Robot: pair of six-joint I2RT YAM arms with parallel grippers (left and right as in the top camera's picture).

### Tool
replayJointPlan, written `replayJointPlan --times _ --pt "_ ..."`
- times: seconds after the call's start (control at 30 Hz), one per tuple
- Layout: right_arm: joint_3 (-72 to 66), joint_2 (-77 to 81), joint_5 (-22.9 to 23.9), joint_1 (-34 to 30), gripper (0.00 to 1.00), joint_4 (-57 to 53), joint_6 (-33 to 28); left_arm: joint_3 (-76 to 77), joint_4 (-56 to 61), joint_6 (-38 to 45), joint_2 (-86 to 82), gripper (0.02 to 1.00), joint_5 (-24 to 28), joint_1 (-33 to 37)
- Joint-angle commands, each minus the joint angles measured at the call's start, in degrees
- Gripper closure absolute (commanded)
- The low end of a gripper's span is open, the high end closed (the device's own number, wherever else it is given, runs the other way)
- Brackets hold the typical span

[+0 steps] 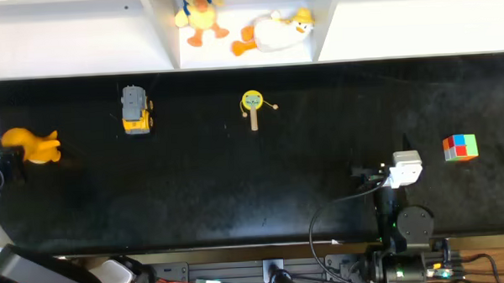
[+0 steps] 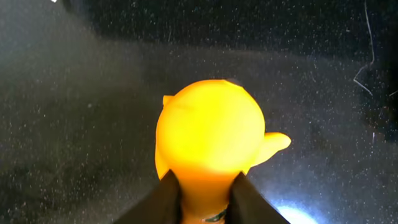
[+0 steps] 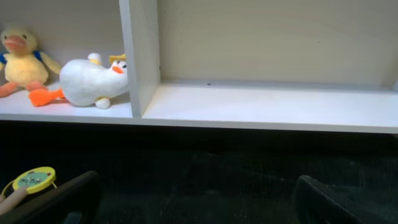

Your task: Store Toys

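At the table's (image 1: 237, 184) far left edge, the left pincer (image 1: 15, 150) is clamped on the orange duck (image 1: 35, 146), which sticks out from its tips toward the middle. From above I cannot tell whether the duck rests on the table or hangs just over it. The left wrist view gives the grip itself: two dark fingers (image 2: 169, 196) press the duck's narrow end from either side, and its round body bulges beyond them.

Over on the right, the right pincer (image 1: 360, 173) stands with its fingers apart and nothing between them. Its wrist view faces the shelf (image 3: 140, 74), where a yellow plush (image 3: 22, 59) and a white plush (image 3: 93, 82) share one bay. The top view adds the truck (image 1: 136, 109), the rattle (image 1: 253, 106) and, near the right edge, the cube (image 1: 460, 147)
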Motion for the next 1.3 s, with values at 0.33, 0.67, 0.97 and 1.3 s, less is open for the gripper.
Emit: replayJointPlan --times 0.33,0.67,0.97,1.3 --pt "-0.8 -0.5 0.5 -0.3 0.005 0.3 0.6 1.5 -1.8 -2.2 -1.3 0.956 2.8 0.2" --pt "-0.8 -0.5 0.5 -0.3 0.005 0.3 0.7 1.6 1.9 -11.7 -3.0 0.980 5.3 -3.1" --pt "-0.8 -0.5 0.5 -0.3 0.005 0.3 0.6 1.6 13.0 -19.9 -4.9 0.980 4.0 -7.7" --pt "-0.8 -0.5 0.5 -0.3 0.003 0.3 0.6 1.6 17.5 -26.3 -8.1 0.982 0.1 -8.3"
